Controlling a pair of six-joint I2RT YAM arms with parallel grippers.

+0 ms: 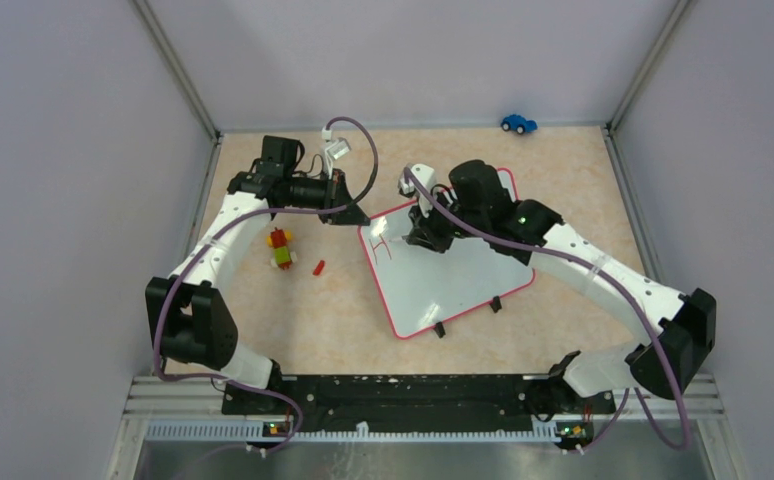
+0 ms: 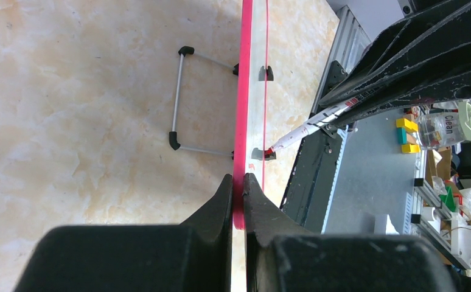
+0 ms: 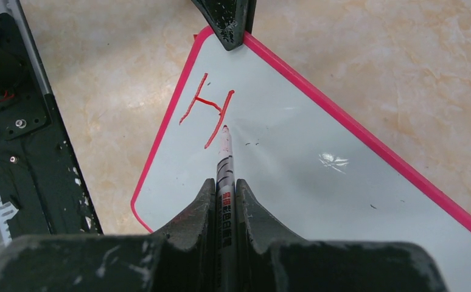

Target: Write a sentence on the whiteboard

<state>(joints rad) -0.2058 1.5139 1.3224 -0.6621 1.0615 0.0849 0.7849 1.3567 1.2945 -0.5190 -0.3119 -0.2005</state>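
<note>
Our left gripper is closed on the whiteboard at its edge, steadying it on the bench against pen strokes. Our right gripper clamps the marker, its tip just ahead by the sentence, only a red "H".

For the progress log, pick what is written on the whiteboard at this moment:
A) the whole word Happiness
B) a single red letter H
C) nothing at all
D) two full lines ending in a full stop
B: the right wrist view shows only a red H near one corner of the whiteboard, the rest of the visible board bare of writing, with the tip of the marker in the right hand beside it.
</note>
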